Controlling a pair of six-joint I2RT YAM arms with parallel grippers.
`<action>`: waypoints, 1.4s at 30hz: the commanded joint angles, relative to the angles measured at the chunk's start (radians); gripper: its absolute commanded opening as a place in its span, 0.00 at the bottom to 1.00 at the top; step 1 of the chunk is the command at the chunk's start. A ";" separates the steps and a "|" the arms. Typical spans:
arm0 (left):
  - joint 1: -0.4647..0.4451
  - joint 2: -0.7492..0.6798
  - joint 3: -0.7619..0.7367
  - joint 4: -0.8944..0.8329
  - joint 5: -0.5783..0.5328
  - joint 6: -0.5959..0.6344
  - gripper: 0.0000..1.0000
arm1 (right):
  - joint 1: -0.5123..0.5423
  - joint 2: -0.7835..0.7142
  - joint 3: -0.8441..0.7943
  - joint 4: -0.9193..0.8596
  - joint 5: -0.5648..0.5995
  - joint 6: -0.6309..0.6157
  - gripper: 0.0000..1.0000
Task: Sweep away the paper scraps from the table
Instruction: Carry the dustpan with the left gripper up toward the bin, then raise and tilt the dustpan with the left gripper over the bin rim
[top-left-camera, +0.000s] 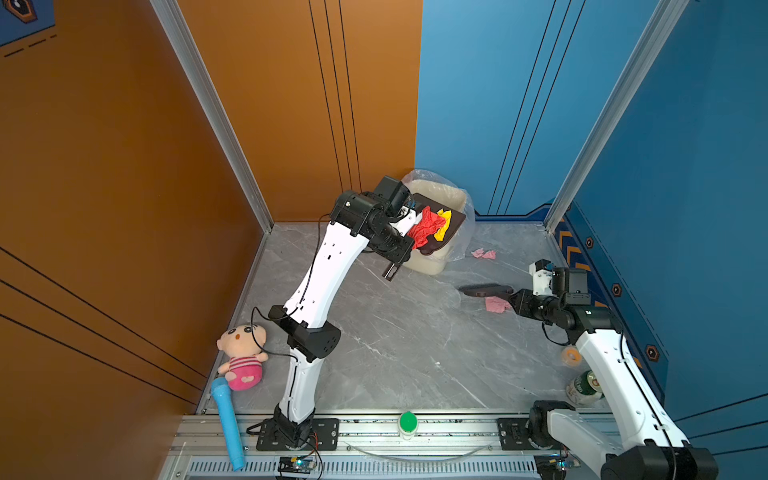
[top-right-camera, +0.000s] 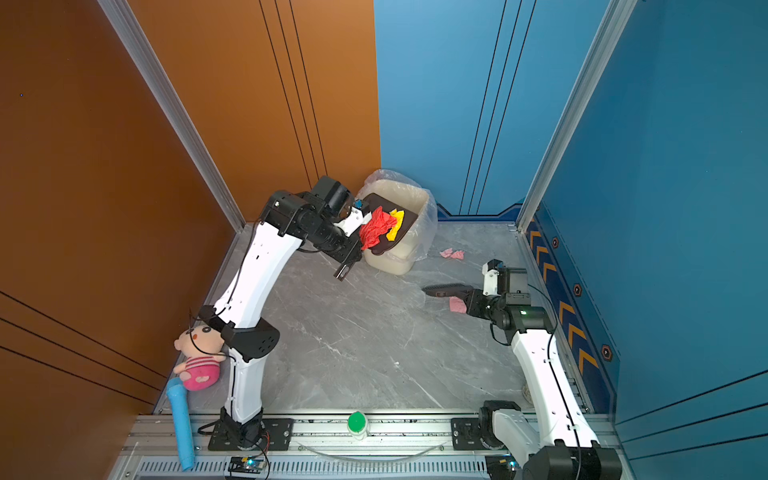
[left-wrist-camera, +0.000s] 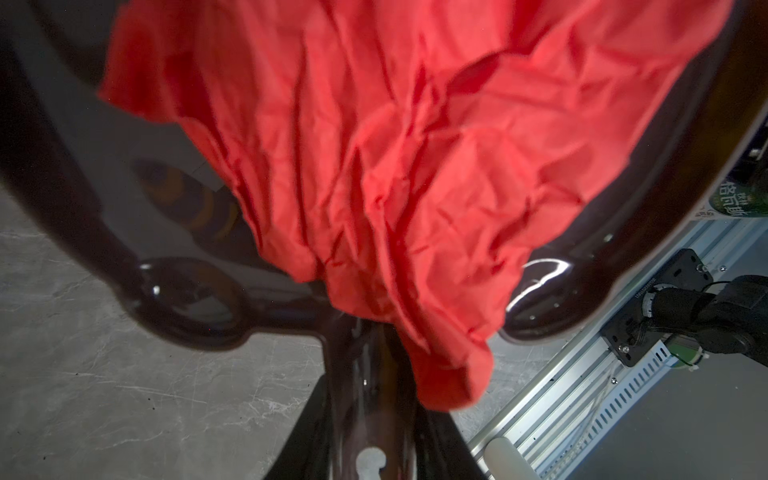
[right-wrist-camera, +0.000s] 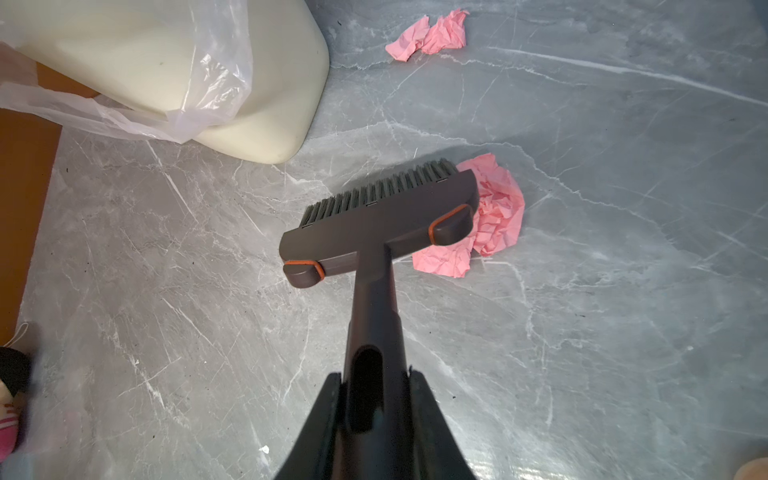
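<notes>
Two pink paper scraps (right-wrist-camera: 490, 220) (right-wrist-camera: 428, 35) left on table (top-left-camera: 395, 345); red (top-left-camera: 424, 230) and yellow (top-left-camera: 444, 224) in dustpan (top-left-camera: 455, 226), tipped over bin (top-left-camera: 451, 199) to dump. Left gripper (top-left-camera: 405, 218) clamped on dustpan handle. Right gripper (right-wrist-camera: 374, 399) pinching brush (right-wrist-camera: 378, 224), bristles beside nearer pink scrap, likely staged for next sweep.

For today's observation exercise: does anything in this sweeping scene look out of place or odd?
Yes. The red paper scrap hangs over the handle end of the tilted dustpan above the bin, rather than sliding in. Two pink scraps lie on the table, one beside the brush.
</notes>
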 joint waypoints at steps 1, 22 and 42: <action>0.017 0.018 0.020 0.012 0.023 -0.012 0.00 | -0.005 0.002 -0.003 0.045 -0.031 -0.012 0.00; 0.065 0.068 0.040 0.013 0.042 -0.035 0.00 | -0.007 0.019 -0.010 0.060 -0.049 -0.012 0.00; 0.071 0.099 0.066 0.102 0.264 -0.069 0.00 | -0.007 0.028 -0.024 0.079 -0.057 -0.012 0.00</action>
